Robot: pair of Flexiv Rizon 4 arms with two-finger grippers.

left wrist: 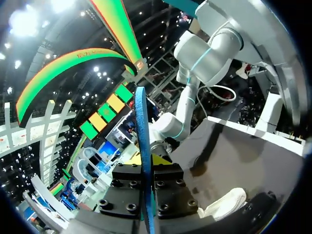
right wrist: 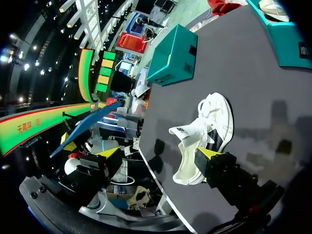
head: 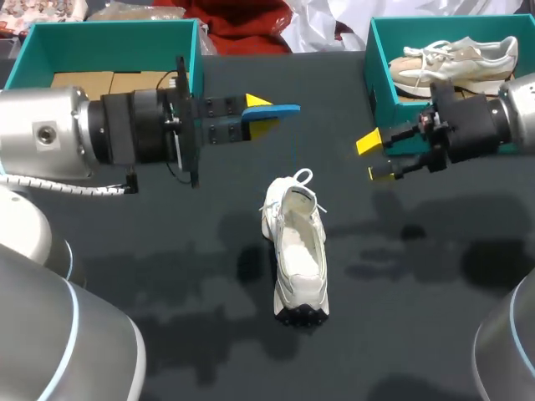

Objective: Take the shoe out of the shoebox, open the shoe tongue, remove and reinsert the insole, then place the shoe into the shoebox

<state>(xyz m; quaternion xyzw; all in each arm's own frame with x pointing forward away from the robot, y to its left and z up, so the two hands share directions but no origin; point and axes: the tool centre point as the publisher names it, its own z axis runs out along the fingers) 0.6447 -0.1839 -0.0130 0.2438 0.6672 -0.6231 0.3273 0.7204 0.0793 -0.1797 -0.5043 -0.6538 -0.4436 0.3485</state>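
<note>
**Left arm close in, blue insole pinched in its tool**

Closest to the head camera is my left arm (head: 50, 134), coming in high across the tabletop (head: 167, 276). The left tool (head: 261, 117) is pressed together on one blue insole (head: 272, 109), which juts forward past the yellow tips. From the left wrist I see the insole edge-on between the fingers (left wrist: 144, 146).

The right tool (head: 372, 157) hangs with its fingers spread and nothing between them, just in front of the right shoebox (head: 380, 58).

I count two shoes. One white shoe (head: 297, 251) sits on its sole in the middle of the tabletop, opening up, laces at the far end, between both tools and touching neither. One cream shoe (head: 456, 63) lies inside the right shoebox.

There are two teal boxes. The left shoebox (head: 109, 33) shows only brown cardboard (head: 84, 81) inside.

The tabletop is dark and matte, with soft shadows of the arms on it.
</note>
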